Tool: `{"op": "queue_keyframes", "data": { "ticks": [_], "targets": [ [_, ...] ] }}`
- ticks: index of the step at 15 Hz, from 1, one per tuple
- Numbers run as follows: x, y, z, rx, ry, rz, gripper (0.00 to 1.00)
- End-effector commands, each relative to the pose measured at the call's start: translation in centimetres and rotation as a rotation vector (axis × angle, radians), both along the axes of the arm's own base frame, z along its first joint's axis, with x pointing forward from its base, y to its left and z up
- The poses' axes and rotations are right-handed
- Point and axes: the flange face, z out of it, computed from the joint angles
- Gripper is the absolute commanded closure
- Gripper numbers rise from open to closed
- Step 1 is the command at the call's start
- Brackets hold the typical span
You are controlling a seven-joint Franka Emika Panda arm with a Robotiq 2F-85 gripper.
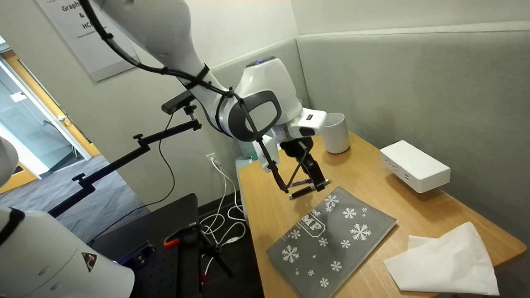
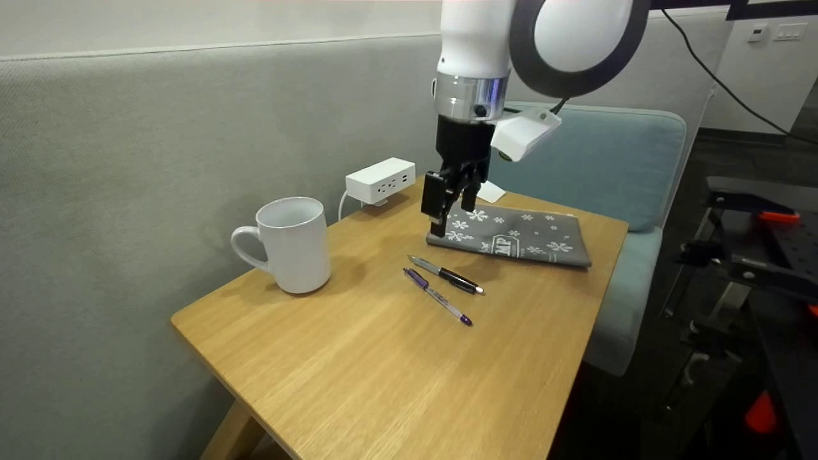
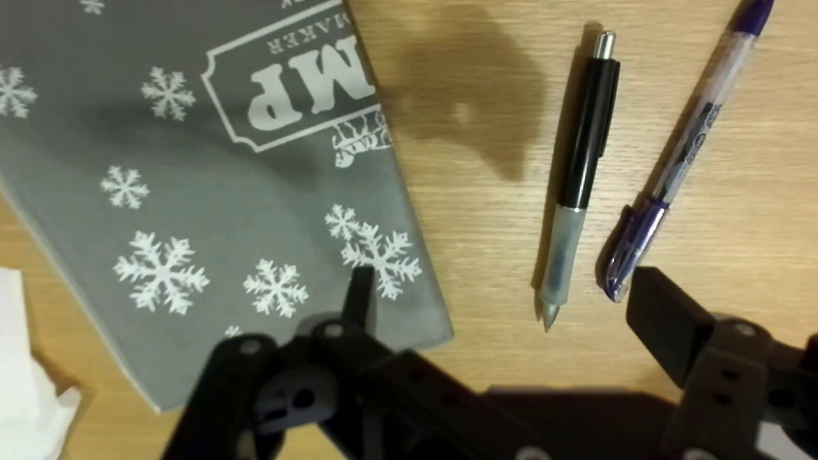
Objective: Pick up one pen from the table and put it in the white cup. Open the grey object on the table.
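Resting apart on the table (image 2: 358, 364), a black pen (image 3: 589, 134) and a purple pen (image 3: 693, 137) lie at a slight angle to each other, closest where the black pen's writing end comes near the purple pen's cap. The black pen has a greyish grip and a silver push button; the purple pen has a clear barrel. Both lie between the white cup (image 2: 297, 246) and the grey object (image 1: 331, 248), the black pen on the grey object's side. The white cup, a mug with a handle, stands upright near the table's edge, by the grey padded wall (image 2: 160, 160). The grey object lies flat, its face of white snowflakes and framed lettering turned up.

Above the table hangs the gripper (image 3: 503, 287), its jaws spread wide. In the wrist view the black pen's tip shows between those jaws, and the purple cap's end shows just beside one of them. In an exterior view the robot arm (image 1: 157, 29) reaches down from above, a black cable (image 1: 163, 70) strapped along it.

Farther out, a creased white sheet (image 1: 447, 260) lies just beside the grey object. A white box (image 1: 415, 161) with sockets sits at the table's edge in both exterior views. A blue seat (image 2: 594, 160) stands beside the table, and a poster (image 1: 93, 45) hangs behind the arm.
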Motion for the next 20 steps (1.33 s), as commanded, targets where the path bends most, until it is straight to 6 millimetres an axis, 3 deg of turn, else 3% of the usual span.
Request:
{"op": "queue_keyframes", "data": {
  "ticks": [1,6,14,15,17,18,20],
  "targets": [
    [1.4,0.8,-2.8,0.047,0.013,-0.008,0.0],
    [2.5,1.5,-4.5,0.077,0.034,-0.012,0.0],
    [3.5,2.1,-5.6,0.075,0.039,-0.008,0.04],
    [3.5,2.3,-5.6,0.076,0.038,-0.004,0.07],
    [3.5,2.6,-5.5,0.073,0.04,-0.002,0.28],
    [3.5,2.7,-5.5,0.072,0.039,0.0,0.29],
    [3.6,2.9,-5.3,0.072,0.036,0.002,0.49]
  ]
}}
